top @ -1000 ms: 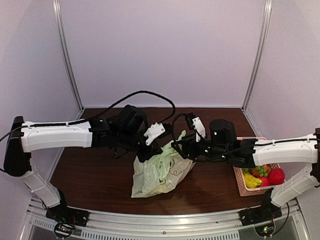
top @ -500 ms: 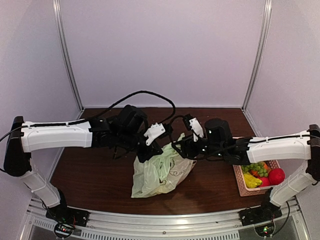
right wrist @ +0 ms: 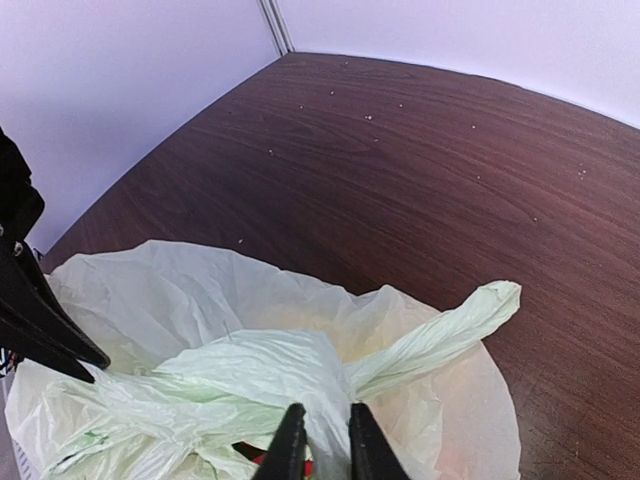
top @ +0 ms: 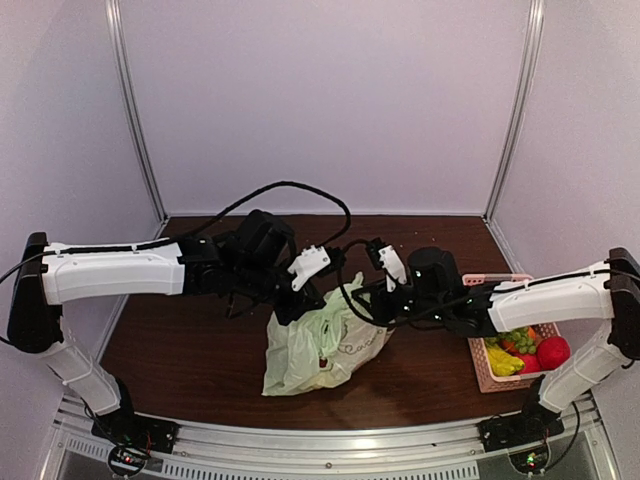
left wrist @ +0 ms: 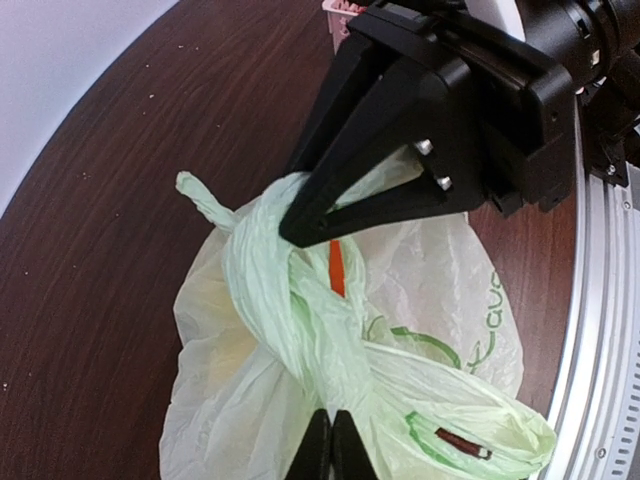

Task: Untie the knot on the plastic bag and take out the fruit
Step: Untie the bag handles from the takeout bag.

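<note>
The pale green plastic bag (top: 318, 348) lies crumpled mid-table between both arms. Its knot (left wrist: 292, 300) is a thick twist of handle plastic with a short loose end (right wrist: 450, 330) sticking out. My left gripper (left wrist: 331, 445) is shut on a strand of the bag just below the twist. From the opposite side my right gripper (right wrist: 326, 440) is pinched shut on the bunched plastic of the knot, its black fingers (left wrist: 335, 200) showing large in the left wrist view. The fruit is hidden inside the bag; only a yellowish tint and an orange sliver (left wrist: 337, 268) show.
A pink slatted basket (top: 478, 368) stands at the right near my right arm, holding green grapes, a red round fruit (top: 552, 352) and something yellow. A metal rail (top: 320, 455) runs along the near table edge. Dark wood table (right wrist: 420, 150) lies beyond the bag.
My right gripper has moved down onto the bag's top and shut on the knot. The left arm and its grip have not moved.
</note>
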{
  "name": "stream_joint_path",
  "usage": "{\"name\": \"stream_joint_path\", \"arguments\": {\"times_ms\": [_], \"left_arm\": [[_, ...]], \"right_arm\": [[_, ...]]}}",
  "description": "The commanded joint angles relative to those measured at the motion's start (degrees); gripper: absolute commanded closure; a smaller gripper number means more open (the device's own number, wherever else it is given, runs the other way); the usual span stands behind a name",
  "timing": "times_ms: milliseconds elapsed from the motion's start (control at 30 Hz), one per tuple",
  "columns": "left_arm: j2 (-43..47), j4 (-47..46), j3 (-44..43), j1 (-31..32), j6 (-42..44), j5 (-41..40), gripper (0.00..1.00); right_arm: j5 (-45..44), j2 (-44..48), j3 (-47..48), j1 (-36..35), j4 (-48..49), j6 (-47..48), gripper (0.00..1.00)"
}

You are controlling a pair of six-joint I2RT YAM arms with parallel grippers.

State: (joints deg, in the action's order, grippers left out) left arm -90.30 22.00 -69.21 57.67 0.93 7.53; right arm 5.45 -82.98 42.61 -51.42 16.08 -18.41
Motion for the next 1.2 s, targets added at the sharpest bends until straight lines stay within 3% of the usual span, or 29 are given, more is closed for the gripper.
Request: {"name": "stream_joint_path", "arguments": {"times_ms": [0,67,433,1033,1100,1167], "left_arm": [[1.6,-0.4,0.0,-0.5,-0.5,-1.1,1.0],[1.8,-0.4,0.0,-0.5,-0.4,-1.4,1.0],[5.0,-2.1,1.3,-2.1,-0.8,-4.3,1.0],[3.8,-1.5,0.9,-3.4,-3.5,-3.7,1.0],[3.4,-1.2,0.6,-3.4,-3.5,-3.1,1.0],[2.8,-0.6,0.0,-3.4,-3.5,-2.0,1.0]], "right_arm": [[-3.6,2.3,-2.3,0.6,1.6,-1.6,0.95],[-5.1,3.4,-2.9,0.7,1.7,-2.4,1.0],[-16.9,9.8,-6.9,1.6,1.3,-5.9,1.0],[-18.3,8.9,-11.1,3.0,2.6,-13.1,1.0],[-17.9,10.2,-10.8,3.0,2.4,-12.2,0.93],[-17.2,11.6,-10.0,3.0,1.5,-11.2,0.77]]}}
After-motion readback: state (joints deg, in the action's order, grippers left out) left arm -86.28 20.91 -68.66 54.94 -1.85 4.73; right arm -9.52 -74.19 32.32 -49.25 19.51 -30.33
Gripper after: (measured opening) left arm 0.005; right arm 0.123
